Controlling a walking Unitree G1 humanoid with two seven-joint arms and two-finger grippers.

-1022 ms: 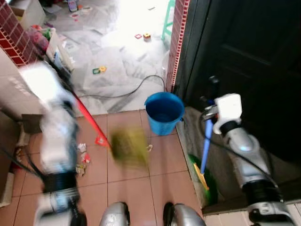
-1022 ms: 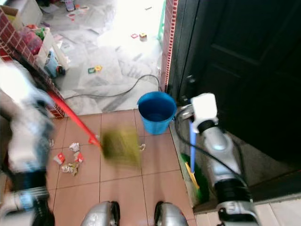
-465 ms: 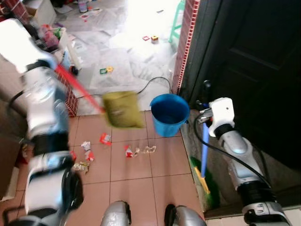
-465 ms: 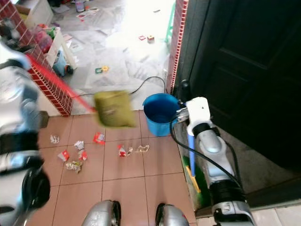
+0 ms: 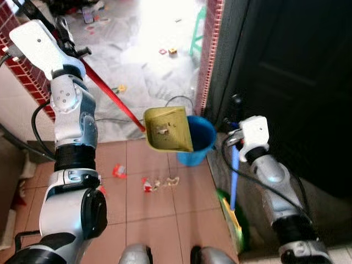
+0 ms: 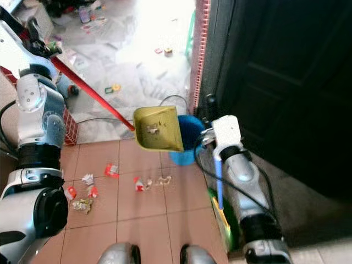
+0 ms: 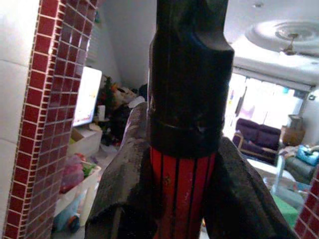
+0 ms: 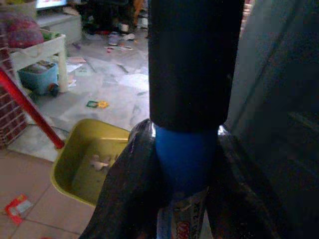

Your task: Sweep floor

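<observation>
My left gripper [image 5: 63,36] is raised high at the left, shut on the red handle [image 5: 113,93] of a yellow-green dustpan [image 5: 168,129]. The pan hangs tilted over the near-left rim of the blue bucket [image 5: 202,140], with a few scraps inside. In the left wrist view, black fingers [image 7: 124,189] clamp the red handle [image 7: 182,194]. My right gripper [image 5: 234,124] is shut on the blue broom handle [image 5: 234,176]. The broom's green bristles [image 5: 234,220] rest on the floor by the dark door. Paper litter [image 5: 159,182] lies on the tiles before the bucket.
More scraps [image 5: 119,171] lie to the left on the terracotta tiles. A black cable [image 5: 173,102] runs over the marble floor beyond, where small toys [image 5: 168,51] are scattered. A brick pillar [image 5: 208,55] and the dark door [image 5: 291,82] close off the right side.
My left arm has swung up and lifted the dustpan a little higher, to over the bucket. The right arm and broom stayed put. The camera has shifted slightly.
</observation>
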